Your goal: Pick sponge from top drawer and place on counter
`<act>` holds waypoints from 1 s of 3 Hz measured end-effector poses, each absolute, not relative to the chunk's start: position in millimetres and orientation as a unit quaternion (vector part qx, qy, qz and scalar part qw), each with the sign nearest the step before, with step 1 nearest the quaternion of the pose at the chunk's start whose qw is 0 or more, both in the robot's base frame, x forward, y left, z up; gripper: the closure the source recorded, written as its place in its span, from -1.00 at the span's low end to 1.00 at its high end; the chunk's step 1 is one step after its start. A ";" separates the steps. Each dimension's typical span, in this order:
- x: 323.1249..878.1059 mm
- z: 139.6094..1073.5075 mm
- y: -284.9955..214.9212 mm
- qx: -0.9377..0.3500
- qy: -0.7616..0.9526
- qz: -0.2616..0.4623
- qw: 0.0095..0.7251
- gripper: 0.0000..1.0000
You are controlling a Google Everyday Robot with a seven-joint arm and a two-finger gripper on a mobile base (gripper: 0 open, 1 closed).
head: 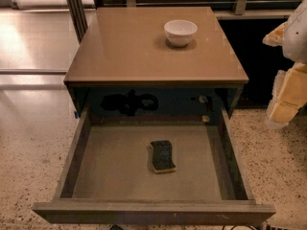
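The sponge [162,155] lies flat on the grey floor of the open top drawer [115,171], slightly right of centre, dark green face up with a yellow edge showing. The drawer is pulled fully out toward me. The tan counter [129,51] tops the dark cabinet above it. My gripper [288,92] is at the right edge of the view, partly cut off, beside the cabinet's right side. It is well away from the sponge and holds nothing that I can see.
A white bowl [180,32] stands on the counter at the back right. Speckled floor [283,166] surrounds the cabinet. A dark shadow [129,102] falls on the panel behind the drawer. A railing and a dark wall run behind the counter.
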State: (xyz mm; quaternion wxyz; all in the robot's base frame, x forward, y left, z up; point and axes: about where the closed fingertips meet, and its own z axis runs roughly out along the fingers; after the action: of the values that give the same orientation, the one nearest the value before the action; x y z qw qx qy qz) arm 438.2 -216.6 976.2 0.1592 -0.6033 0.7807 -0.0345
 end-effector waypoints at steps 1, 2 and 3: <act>442.7 938.8 -205.8 -0.613 0.774 -0.024 0.153 -1.00; 442.6 938.6 -205.7 -0.613 0.774 -0.024 0.153 -1.00; 440.0 924.2 -193.4 -0.620 0.770 -0.006 0.149 -1.00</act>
State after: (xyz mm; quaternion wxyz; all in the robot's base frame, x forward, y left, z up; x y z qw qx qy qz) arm 440.0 -193.4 924.2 0.1492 -0.6200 0.7702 -0.0061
